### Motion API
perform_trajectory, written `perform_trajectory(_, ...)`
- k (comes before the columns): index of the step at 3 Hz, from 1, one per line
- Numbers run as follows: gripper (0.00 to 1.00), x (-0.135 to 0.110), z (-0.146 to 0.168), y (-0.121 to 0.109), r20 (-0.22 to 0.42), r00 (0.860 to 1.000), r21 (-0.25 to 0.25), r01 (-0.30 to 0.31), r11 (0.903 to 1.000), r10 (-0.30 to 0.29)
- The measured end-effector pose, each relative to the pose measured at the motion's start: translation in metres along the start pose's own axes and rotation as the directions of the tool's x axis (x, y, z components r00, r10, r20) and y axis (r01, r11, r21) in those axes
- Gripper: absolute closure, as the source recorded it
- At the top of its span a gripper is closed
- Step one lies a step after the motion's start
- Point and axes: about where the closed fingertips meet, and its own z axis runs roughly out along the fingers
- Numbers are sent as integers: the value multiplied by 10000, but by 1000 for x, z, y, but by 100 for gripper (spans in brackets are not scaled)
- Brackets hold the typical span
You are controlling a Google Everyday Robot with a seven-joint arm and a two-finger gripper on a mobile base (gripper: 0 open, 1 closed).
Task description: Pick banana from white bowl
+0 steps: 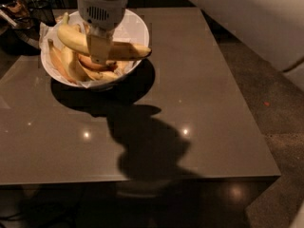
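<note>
The white bowl [140, 34], lined with crinkled white paper, stands at the table's far left. My gripper [100, 51] comes down from the top of the view over the bowl's middle. It is shut on the long yellow banana [124, 51], which lies crosswise, raised over the other fruit. Its dark tip points right past the bowl's rim and its stem end points up-left. Several other bananas [70, 64] and shorter orange-tinted ones [91, 62] lie in the bowl beneath it. The near finger [99, 45] hides the banana's middle.
The brown table [199, 103] carries the arm's large shadow in its middle. Dark clutter [19, 11] sits beyond the table's far left corner. A white part of my arm [256, 23] crosses the upper right, over speckled floor [266, 108].
</note>
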Motion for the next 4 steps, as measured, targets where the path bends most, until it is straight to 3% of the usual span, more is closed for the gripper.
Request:
perform_trajectory(1, 100, 10, -11, 45, -34, 9987, -873, -502, 9949, 501)
perform_trajectory(3, 100, 25, -22, 117, -618, 9858, -1809, -1646, 9696, 1559)
perform_trajectory(4, 100, 25, -21, 118, -621, 9848, -1808, -1709, 9686, 1622)
